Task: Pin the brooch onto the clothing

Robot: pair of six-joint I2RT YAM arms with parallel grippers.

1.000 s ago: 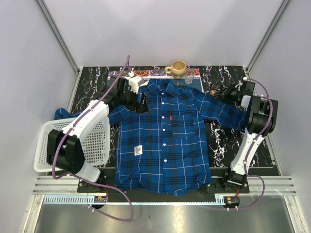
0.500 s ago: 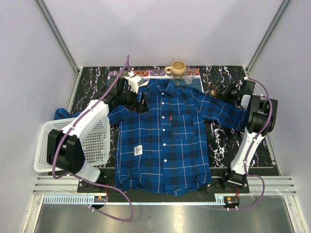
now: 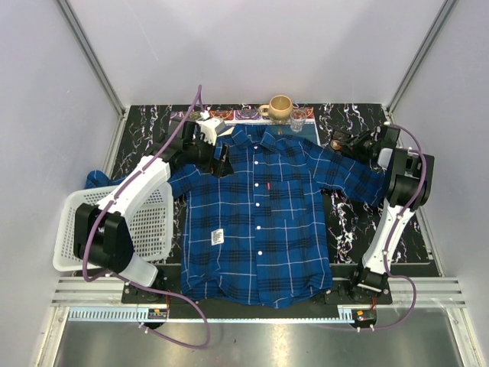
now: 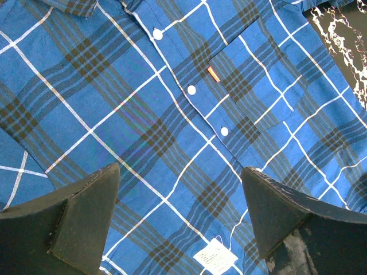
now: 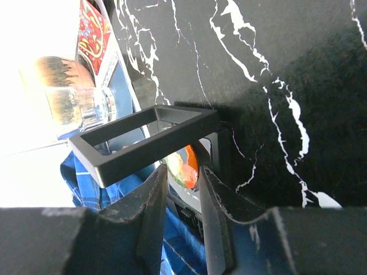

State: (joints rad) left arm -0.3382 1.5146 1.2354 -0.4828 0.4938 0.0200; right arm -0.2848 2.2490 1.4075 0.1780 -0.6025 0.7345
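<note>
The blue and navy plaid shirt lies flat, front up, in the middle of the table, and it fills the left wrist view. My left gripper hovers open over the shirt's left shoulder beside the collar, holding nothing. My right gripper is at the back right, past the shirt's sleeve. In the right wrist view its fingers are pinched on the small round orange and green brooch, which sits at a black frame holder.
A white basket stands at the left over the shirt's other sleeve. A tan mug and a small glass stand at the back edge. A white paper tag and a red pocket tab are on the shirt.
My left gripper has shifted slightly toward the back over the shoulder. My right gripper has edged a little to the left at the brooch holder.
</note>
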